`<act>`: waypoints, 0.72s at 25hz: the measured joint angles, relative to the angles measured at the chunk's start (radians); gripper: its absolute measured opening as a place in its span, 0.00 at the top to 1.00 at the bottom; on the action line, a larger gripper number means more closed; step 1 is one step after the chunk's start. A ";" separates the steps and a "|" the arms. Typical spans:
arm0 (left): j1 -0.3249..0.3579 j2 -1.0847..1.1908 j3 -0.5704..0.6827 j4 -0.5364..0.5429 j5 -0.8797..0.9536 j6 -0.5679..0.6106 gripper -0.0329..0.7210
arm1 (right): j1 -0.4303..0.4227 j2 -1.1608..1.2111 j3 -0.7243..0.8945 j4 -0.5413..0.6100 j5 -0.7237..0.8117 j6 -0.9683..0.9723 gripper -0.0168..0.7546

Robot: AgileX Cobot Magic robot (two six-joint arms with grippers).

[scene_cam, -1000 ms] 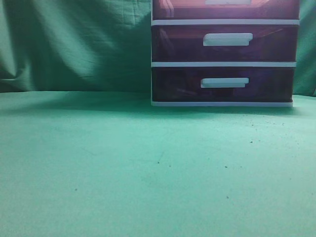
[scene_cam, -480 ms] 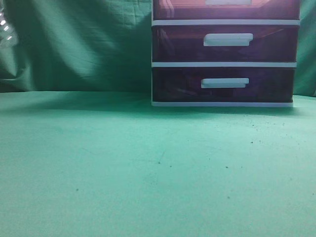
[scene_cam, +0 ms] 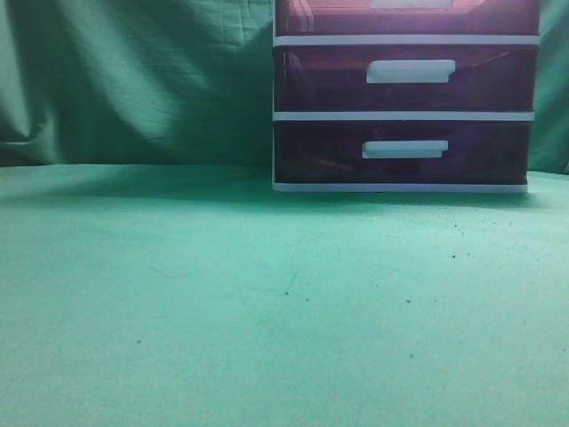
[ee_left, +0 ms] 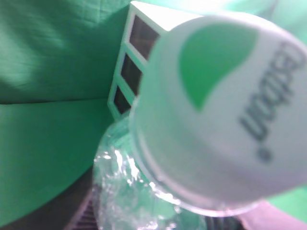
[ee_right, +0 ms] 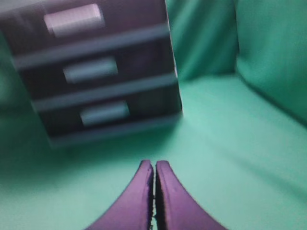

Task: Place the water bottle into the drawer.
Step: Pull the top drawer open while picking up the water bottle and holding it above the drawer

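A table (scene_cam: 267,302) covered in green cloth, dotted with a few small dark specks. A three-drawer unit (scene_cam: 404,116) of dark purple plastic with white handles stands directly on the table's far right side.

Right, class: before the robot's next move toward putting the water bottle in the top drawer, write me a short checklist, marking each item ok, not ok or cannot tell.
1. Water bottle in the left arm's hold: cannot tell. The white cap fills the left wrist view and the gripper itself is hidden.
2. Top drawer open to receive the bottle: not ok. In the right wrist view its front looks flush with the two lower drawers.
3. Right gripper ready for the handle: not ok. Its fingers are together and it sits well short of the unit.
4. Green table in front of the unit free of obstacles: ok.
5. Bottle capped: ok.
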 joint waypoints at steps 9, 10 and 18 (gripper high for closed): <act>-0.035 -0.102 -0.015 0.171 -0.103 -0.181 0.54 | 0.000 0.000 -0.042 0.021 -0.390 0.020 0.98; -0.056 -0.102 -0.016 0.171 -0.103 -0.181 0.54 | 0.000 0.004 -0.074 -0.002 -0.343 0.020 0.98; -0.230 -0.102 -0.016 0.172 0.012 -0.183 0.54 | 0.000 0.302 -0.354 -0.172 -0.059 0.008 0.98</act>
